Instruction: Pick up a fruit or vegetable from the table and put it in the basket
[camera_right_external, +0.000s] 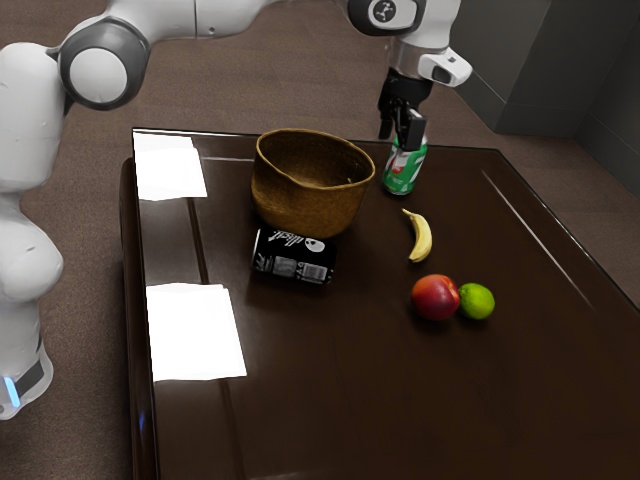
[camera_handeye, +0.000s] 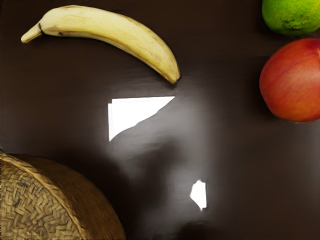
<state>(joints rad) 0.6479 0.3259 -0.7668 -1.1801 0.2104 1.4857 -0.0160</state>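
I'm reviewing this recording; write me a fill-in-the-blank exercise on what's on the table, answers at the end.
The black can near the basket lies on its ____.
The long, curved yellow fruit is a ____.
The green fruit beside the red fruit is a ____.
Not tipped over, the green can stands ____.

Missing words: side; banana; lime; upright.

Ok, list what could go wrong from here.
Going for the lime could nudge the peach, since they sit close together. The black can lies on its side by the basket, so a bump might roll it. The curved banana could twist if the fingers close off-centre.
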